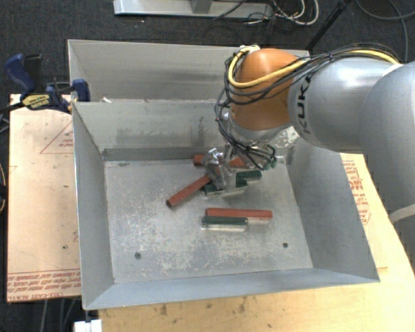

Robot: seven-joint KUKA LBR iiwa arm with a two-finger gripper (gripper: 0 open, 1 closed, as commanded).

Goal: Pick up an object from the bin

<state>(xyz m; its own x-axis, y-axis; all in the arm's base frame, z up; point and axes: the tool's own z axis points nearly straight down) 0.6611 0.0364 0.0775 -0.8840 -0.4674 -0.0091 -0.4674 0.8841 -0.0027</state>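
the red-brown bar [189,193] lies flat on the floor of the grey metal bin [90,185], slanting from its lower left end up to its upper right end. the hand [218,177] is low in the bin right at that upper right end, its metal tip meeting or just overlapping the bar's end. whether it really touches the bar cannot be made out. whether the hand is released or clenched cannot be told either, since the wrist above hides much of it. over the hand sits the arm's orange cover [263,88] with yellow and black cables [229,81] looped round it, and the thick silver arm [360,109] runs off to the right of the bar.

just past the bar's upper right end, on the far side of the hand, a dark green piece [249,178] lies under the wrist, partly hidden. a small orange-red piece [199,160] lies just behind the bar's upper end, toward the bin's back wall. in front of the bar and to its right, apart from it, a slim red strip [238,214] lies level, with a grey and dark green piece [225,223] touching its near edge.
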